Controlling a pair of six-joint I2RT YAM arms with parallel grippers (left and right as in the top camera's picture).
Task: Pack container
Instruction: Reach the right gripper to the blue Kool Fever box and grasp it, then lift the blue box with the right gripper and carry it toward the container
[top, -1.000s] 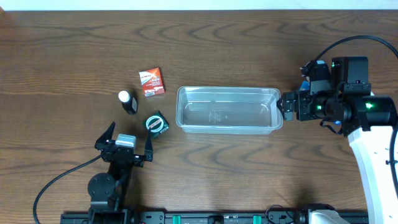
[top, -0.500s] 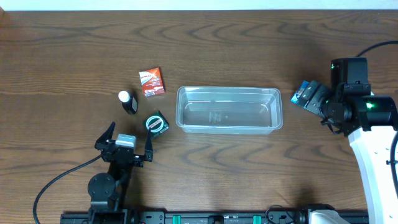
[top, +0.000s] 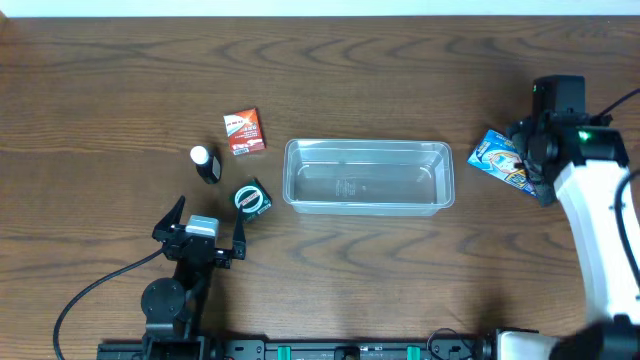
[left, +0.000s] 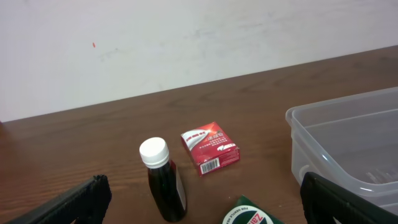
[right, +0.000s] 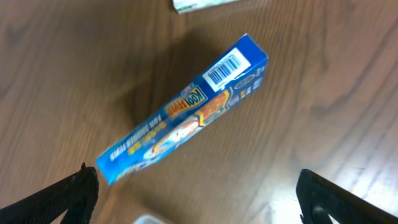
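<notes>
container (top: 366, 146): mid-table, clear, upright, nothing inside as far as can be seen.
packed so far: nothing, so judged to be at the very start.
blue box (right: 186, 118): flat on the wooden table (top: 400, 280), just right of the container, apart from its rim.
right gripper (right: 196, 190): spread wide, grasping nothing, poised over the blue box, no contact visible.
red box (top: 244, 131): on the table left of the container, well outside it.
dark bottle (top: 206, 165): white-capped, upright, near the red box.
green-labelled item (top: 252, 198): close beside the container's near-left corner, not inside.
left gripper (top: 205, 225): released and empty, raised over the left side of the table, short of the green-labelled item.
left to do: at least five loose items to go in, probably the blue box first, judging by the right gripper's position.
</notes>
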